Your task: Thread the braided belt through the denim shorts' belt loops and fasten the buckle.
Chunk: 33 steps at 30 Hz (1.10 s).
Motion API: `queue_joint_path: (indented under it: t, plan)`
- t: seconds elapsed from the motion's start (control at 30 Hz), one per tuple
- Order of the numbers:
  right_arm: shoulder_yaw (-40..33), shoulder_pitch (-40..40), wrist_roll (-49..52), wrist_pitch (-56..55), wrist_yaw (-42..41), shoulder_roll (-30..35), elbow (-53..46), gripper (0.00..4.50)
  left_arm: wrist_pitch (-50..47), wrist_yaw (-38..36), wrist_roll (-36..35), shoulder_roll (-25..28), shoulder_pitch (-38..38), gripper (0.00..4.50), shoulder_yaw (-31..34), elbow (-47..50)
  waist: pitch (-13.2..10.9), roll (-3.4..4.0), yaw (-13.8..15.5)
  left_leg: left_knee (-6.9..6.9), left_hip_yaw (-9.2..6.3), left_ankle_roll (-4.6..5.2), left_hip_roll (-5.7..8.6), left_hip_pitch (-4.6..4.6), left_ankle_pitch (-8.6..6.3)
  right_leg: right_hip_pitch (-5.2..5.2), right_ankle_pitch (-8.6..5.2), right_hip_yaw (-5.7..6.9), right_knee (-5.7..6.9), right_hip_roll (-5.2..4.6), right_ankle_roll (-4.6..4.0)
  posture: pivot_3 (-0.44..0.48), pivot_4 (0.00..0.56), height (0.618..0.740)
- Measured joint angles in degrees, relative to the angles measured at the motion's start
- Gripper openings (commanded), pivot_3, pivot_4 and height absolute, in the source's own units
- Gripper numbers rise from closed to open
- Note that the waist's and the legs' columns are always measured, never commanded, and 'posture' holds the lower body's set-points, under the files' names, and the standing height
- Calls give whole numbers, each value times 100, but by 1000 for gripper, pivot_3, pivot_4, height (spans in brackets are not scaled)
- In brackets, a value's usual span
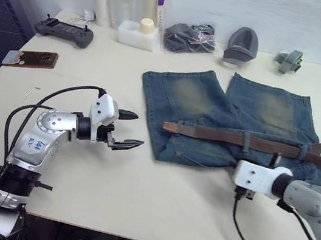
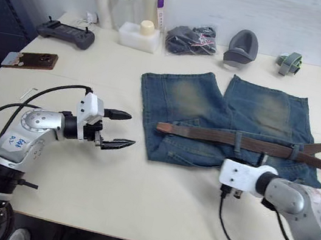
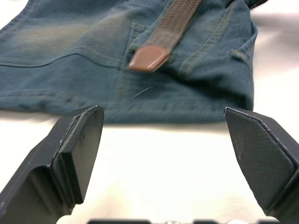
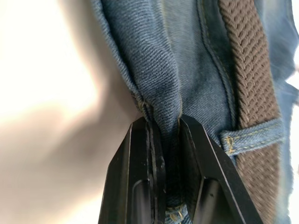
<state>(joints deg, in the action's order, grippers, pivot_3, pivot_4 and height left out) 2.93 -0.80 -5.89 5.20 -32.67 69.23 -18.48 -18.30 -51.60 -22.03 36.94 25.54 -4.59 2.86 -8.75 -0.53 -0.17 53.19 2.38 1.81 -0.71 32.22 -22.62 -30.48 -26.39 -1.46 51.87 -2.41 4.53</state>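
Denim lay spread on the table [image 1: 133, 208]: the shorts [image 1: 200, 102] were flat with the legs pointing away from the robot and the waistband nearest it. The belt [image 1: 219, 135] ran along that waistband, already passing under at least two loops [image 1: 246, 142], with its tan tip [image 3: 148, 58] resting on the denim at the robot's left end of the waist. The other end curved off past the shorts' right edge; the buckle was not clear enough to place.

The right gripper [image 4: 163, 140] was clenched on a fold of the waistband edge, pinching the cloth just beside one loop with the belt under it. The left gripper [image 1: 127, 130] hovered over bare table just to the left of the shorts, fingers [image 3: 77, 149] spread wide apart and aimed at the tip, holding nothing.

To my eye the threading was well along and the step in hand was shifting the shorts to the right. The right side seemed to be pulling the waistband along while the left waited open. The next move would call for the right gripper to open and move off along the waistband while the left stayed hovering beside the shorts.
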Motion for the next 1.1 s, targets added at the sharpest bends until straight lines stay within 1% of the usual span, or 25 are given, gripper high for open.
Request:
queue_joint_path:
  t: [0.07, 0.13, 0.23, 0.33, 0.47, 0.5, 0.53, 0.57, 0.63, 0.67, 0.73, 0.77, 0.83, 0.9, 0.97, 1.0, 1.03, 1.07, 1.1]
  plan:
    - [-315, -260, -110, -629, -76, 176, 482, 182, -4, 8, 16, -77, 9, 4500, -1, 4, -1, 4, 23, 2, 1, 0, 3, 1, 0, -1, 0, 0, 4, -1, 0, 0, 150, 656]
    - [-522, -363, -233, -1022, -133, 321, 915, 182, -20, 14, 23, -115, 11, 4500, -1, 5, -1, 4, 23, 2, 2, 0, 3, 1, 0, -1, 0, 0, 4, -1, 0, 0, 150, 656]
    - [-756, -429, -479, -1499, -141, 358, 1553, 182, -57, 8, 22, -268, 11, 4500, -26, 59, -1, 5, 15, 3, 6, 0, 3, 1, 0, -1, 0, -2, 5, -1, 0, 0, 150, 656]
    - [-931, -535, -676, -1773, -123, 362, 1890, 182, -111, 2, 22, -330, 12, 4500, -52, 108, 0, 12, 6, 3, 7, -1, 3, -1, 0, -2, 0, -4, 8, 0, 0, 0, 150, 656]
    - [-1309, -756, -756, -1878, -191, 373, 2011, 182, -167, -17, 23, -423, 16, 4500, -62, 111, 0, 19, 12, 4, 9, 1, 3, -1, -1, -2, 0, -6, 8, 1, 0, 0, 150, 656]
    - [-1479, -819, -673, -1849, -292, 345, 1957, 1213, -168, -34, 23, -447, 18, 4500, -77, 113, 0, 19, 14, 4, 9, 1, 3, -1, -1, -2, 0, -6, 8, 1, 0, 0, 150, 656]
    - [-1652, -843, -540, -1759, -379, 269, 1849, 1409, -171, -50, 23, -452, 18, 4500, -90, 113, 0, 19, 11, 4, 9, 0, 1, -1, -1, -2, -1, -6, 9, 4, 0, 0, 150, 656]
    - [-1807, -860, -379, -1649, -512, 203, 1695, 1997, -173, -58, 25, -463, 21, 4500, -99, 113, 0, 19, 11, 4, 9, 0, 1, -1, -1, -2, -1, -6, 9, 4, 0, 0, 150, 656]
    - [-2012, -869, -114, -1369, -777, 114, 1283, 2987, -177, -77, 29, -483, 46, 4500, -107, 113, 0, 20, -15, 4, 9, 2, -1, -3, -2, -2, -1, -11, 9, 9, 0, 0, 150, 656]
    - [-2104, -866, -10, -1208, -891, 64, 1088, 3563, -177, -102, 29, -493, 73, 4500, -111, 114, 0, 20, -27, 4, 9, 3, -3, -4, -3, -2, -1, -11, 10, 11, 0, 0, 150, 656]
    - [-2311, -845, 343, -714, -1121, -72, 707, 4443, -178, -120, 29, -495, 111, 4500, -111, 114, 0, 20, -43, 4, 9, 4, -5, -6, -3, -2, 0, -11, 13, 12, 0, 0, 150, 656]
    - [-2401, -823, 567, -431, -1224, -158, 545, 4443, -184, -126, 28, -496, 116, 4500, -111, 114, 0, 20, -48, 4, 9, 4, -5, -6, -3, -2, 0, -11, 13, 12, 0, 0, 150, 656]
    - [-2706, -606, 1521, 730, -1312, -615, 23, 4443, -237, -168, 26, -500, 119, 4500, -111, 115, 0, 19, -49, 4, 5, 3, -7, -5, -3, -1, 0, -11, 13, 12, 0, 0, 150, 656]
    - [-2910, -322, 2587, 2132, -1127, -1067, -560, 4443, -295, -183, 14, -524, 130, 4500, -110, 122, 0, 20, -42, 4, 3, 3, -8, -5, -3, 0, -1, -10, 13, 10, 0, 0, 150, 656]
    - [-2919, -333, 3236, 2938, -991, -1381, -1035, 4443, -349, -206, -11, -545, 141, 4500, -110, 166, 1, 19, 0, 2, -2, 4, -8, -4, -3, 0, -1, -7, 10, 10, -1, 0, 150, 656]
    - [-2880, -338, 3567, 3311, -862, -1619, -1263, 4443, -385, -221, -14, -547, 143, 4500, -109, 191, 1, 19, 11, 1, -2, 4, -7, -3, -3, 0, -1, -7, 9, 9, -1, 0, 150, 656]
    - [-2886, -236, 3956, 3665, -591, -2009, -1392, 4443, -409, -223, -16, -547, 144, 4500, -105, 220, 1, 17, 13, 0, -5, 2, -7, -2, -2, 1, -1, -6, 8, 8, -1, 0, 150, 656]
    - [-2925, -82, 4416, 4023, -240, -2455, -1457, 4443, -437, -223, -17, -555, 149, 4500, -107, 255, 3, 14, 11, 0, -5, 1, -7, -2, -2, 1, -1, -6, 8, 7, -1, 0, 150, 656]
    - [-3016, 83, 5060, 4496, 280, -2968, -1467, 4443, -464, -223, -19, -568, 156, 4500, -108, 319, 3, 15, 5, 1, -4, -1, -6, 0, -1, 1, -1, -6, 10, 3, -1, 0, 150, 656]
